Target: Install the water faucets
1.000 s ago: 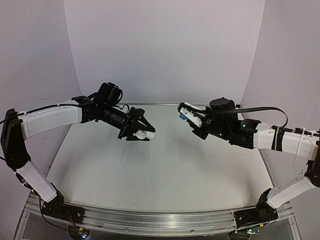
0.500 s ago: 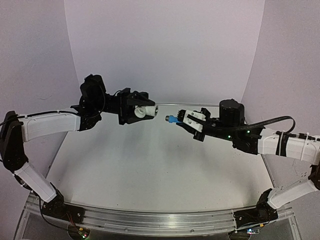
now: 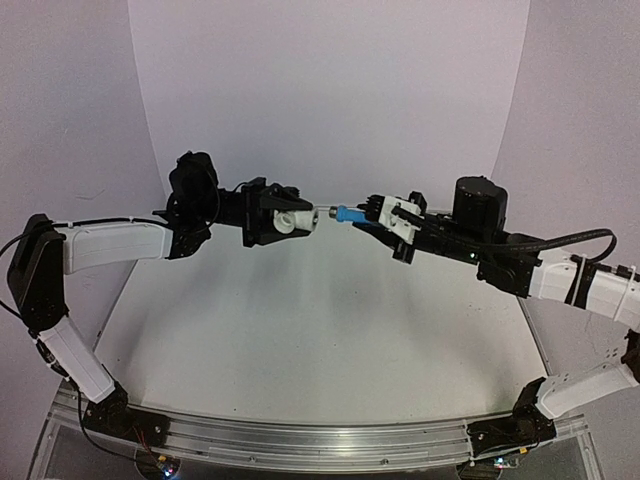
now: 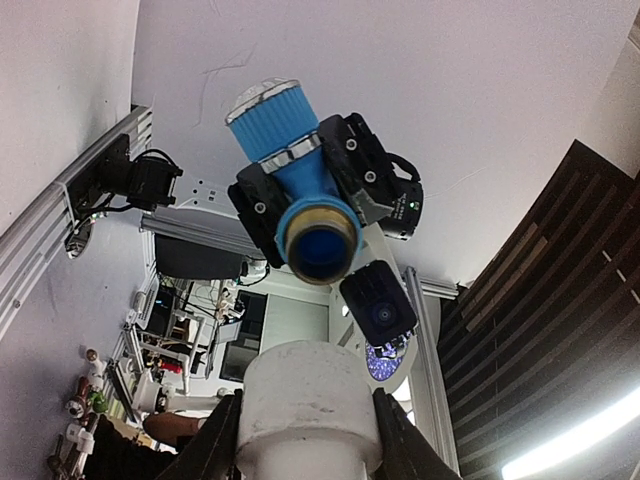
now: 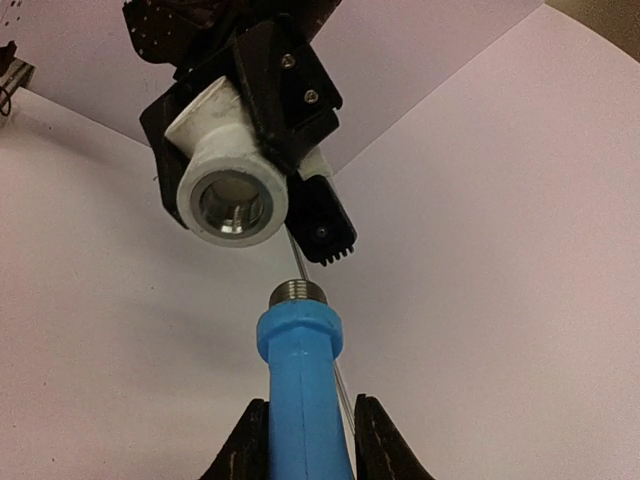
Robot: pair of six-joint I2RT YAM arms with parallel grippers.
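Aligning axes matters: left end effector (image 3: 288, 221) grips the white pipe fitting (image 3: 300, 218), right end effector (image 3: 378, 212) grips the blue tap (image 3: 349, 213), both aloft, threaded tip just short of the socket; centre before twisting.

A smooth white curved backdrop panel (image 3: 330, 100) rises behind a pale grey flat tabletop (image 3: 320, 350), flanked by plain lilac-tinted side walls (image 3: 60, 120). A silvery ribbed aluminium rail (image 3: 320, 437) runs along the table's near edge. The light is soft and even, leaving only faint shadows on the tabletop. The left wrist view shows a dark brown slatted wooden panel (image 4: 565, 300) at the right, with a bright white strip light (image 4: 575, 442) glowing below it. Low in that view sits what may be a cluttered workbench (image 4: 190, 330), too small to make out.
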